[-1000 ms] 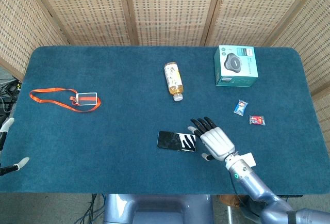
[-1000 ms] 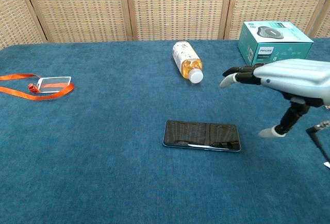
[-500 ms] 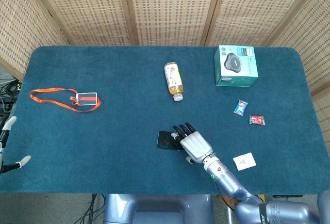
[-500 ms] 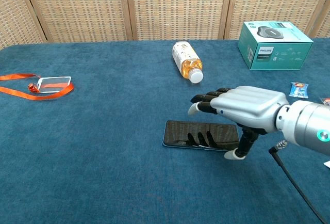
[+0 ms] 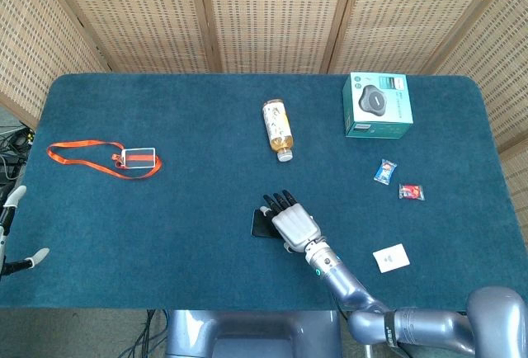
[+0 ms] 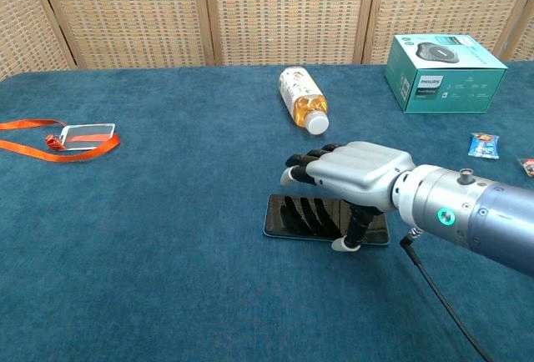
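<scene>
The right hand (image 6: 355, 174) is held flat just above the black phone (image 6: 292, 216) at the lower centre of the frame, fingers slightly apart and holding nothing, thumb tip near the phone's front edge. A good pick would call for the fingers to be lowered evenly over the far edge, since the thin slab lies flush on the blue cloth table (image 5: 190, 234). The left hand (image 5: 12, 242) is seen at the lower left edge, its fingers seemingly apart. Wicker screens (image 5: 272, 11) close the background.
</scene>
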Controlling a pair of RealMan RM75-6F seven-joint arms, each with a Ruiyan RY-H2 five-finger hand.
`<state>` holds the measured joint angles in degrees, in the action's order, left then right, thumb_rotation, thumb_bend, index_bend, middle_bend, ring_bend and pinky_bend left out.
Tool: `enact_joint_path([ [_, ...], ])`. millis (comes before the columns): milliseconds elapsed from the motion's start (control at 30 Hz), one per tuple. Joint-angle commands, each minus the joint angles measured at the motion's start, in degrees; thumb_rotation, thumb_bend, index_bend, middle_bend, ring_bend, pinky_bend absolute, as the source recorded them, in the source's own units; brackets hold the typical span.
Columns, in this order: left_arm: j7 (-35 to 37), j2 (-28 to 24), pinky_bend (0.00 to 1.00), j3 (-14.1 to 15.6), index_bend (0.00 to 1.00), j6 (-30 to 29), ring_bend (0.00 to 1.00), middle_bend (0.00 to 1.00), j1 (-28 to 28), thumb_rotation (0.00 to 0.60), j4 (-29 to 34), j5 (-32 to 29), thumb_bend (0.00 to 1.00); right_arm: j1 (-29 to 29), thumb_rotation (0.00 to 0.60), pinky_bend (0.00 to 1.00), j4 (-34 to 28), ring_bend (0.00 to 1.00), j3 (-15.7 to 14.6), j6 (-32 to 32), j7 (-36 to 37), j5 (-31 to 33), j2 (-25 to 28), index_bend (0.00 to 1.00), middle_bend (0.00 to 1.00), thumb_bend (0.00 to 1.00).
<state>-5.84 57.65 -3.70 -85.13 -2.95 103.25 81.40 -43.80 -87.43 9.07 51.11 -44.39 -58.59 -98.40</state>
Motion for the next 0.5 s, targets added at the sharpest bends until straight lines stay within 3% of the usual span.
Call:
enact_joint_path([
  [33,0.1,0.1,0.0,-0.1,0.0,0.5,0.0,0.0,-0.3,0.6,-0.2,-0.3,0.0,-0.6,0.6,0.0,0.4,0.0,0.0,-0.2,0.0,0.5,-0.7,0.16,0.0,0.38],
  [333,0.1,0.2,0.0,-0.3,0.0,1.0,0.0,0.0,-0.7,0.6,-0.3,-1.1,0.0,-2.3,0.6,0.0,3.6,0.0,-0.9,0.0,-0.2,1.3,-2.5,0.19,0.0,0.39],
  [433,0.1,0.2,0.0,-0.3,0.0,1.2,0.0,0.0,-0.8,0.6,-0.4,-1.3,0.0,-2.6,0.6,0.0,4.5,0.0,-1.1,0.5,-0.1,1.1,-2.7,0.23,0.0,0.5],
  [500,0.0,0.2,0.0,-0.3,0.0,1.3,0.0,0.0,-0.9,0.6,-0.4,-1.3,0.0,-2.7,0.6,0.0,4.9,0.0,-1.3,1.1,-0.2,0.7,-2.8,0.26,0.0,0.63],
])
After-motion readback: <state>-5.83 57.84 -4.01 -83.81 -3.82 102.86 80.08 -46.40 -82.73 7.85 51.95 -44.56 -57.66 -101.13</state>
